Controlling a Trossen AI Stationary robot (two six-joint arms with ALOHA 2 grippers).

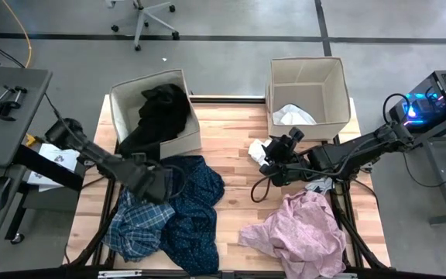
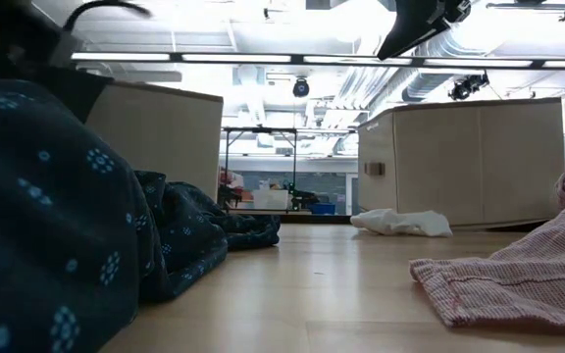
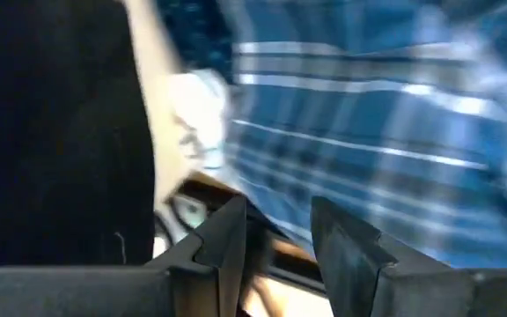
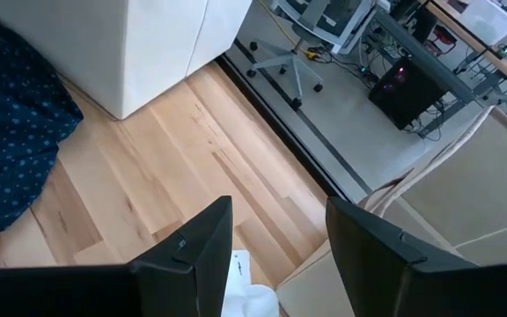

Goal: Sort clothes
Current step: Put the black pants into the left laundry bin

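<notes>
Left claw (image 1: 155, 184) reaches, spread, for the blue-white plaid cloth shirt (image 1: 134, 225).
Next it must pinch it; right claw (image 1: 279, 155) hangs spread over the small white sock (image 1: 257, 149).

— Where's the light from?
— Bright ceiling strip lights (image 2: 292, 61), glaring white in the low view; the table (image 1: 235, 163) is evenly lit.
— Any blur?
— The left wrist view smears the plaid shirt (image 3: 394, 114); the nearest dark cloth (image 2: 47, 226) sits soft, out of focus.

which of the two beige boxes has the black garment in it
The left beige fabric box, behind the left arm, holds the black garment, which spills over its front edge. The right beige fabric box holds only a white cloth piece.
</notes>
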